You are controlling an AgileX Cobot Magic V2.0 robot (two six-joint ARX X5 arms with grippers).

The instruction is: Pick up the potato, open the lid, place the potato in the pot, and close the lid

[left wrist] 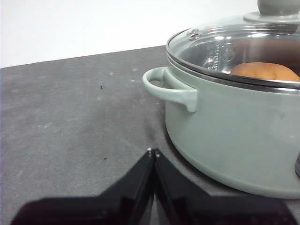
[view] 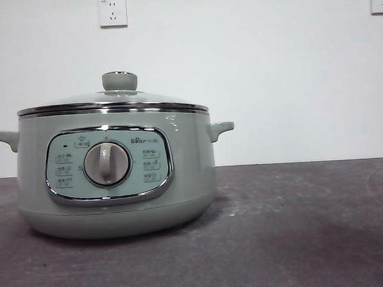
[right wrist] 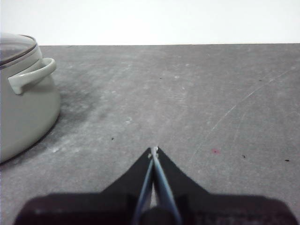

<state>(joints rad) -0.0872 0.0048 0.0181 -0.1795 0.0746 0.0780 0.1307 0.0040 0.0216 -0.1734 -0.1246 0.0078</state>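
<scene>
1. Potato [left wrist: 265,71] sits inside the pot [view: 116,173], seen as an orange-brown hump through the glass in the left wrist view; from the front view it is hidden by the pot's wall, so it lies low in the bowl where the task wants it.
2. Nearest the left wrist camera, the left gripper [left wrist: 153,152] is clenched, its jaws pressed tip to tip and grasping nothing. It hovers low over the table [left wrist: 70,122], just beside the pot's side handle [left wrist: 168,86] but apart from it, which suggests an arm resting clear of the work.
3. Nearest the right wrist camera, the right gripper [right wrist: 153,150] is likewise clenched on nothing, over bare table on the pot's other side, well apart from the pot.
4. Farther back, the lid [view: 112,99] rests level on the pot's rim, its chrome edge seated all round and its knob [view: 119,81] upright, so the pot is closed.
5. Judging from this, every step looks done.
6. Behind, two wall sockets [view: 113,12] sit on the white wall.
</scene>
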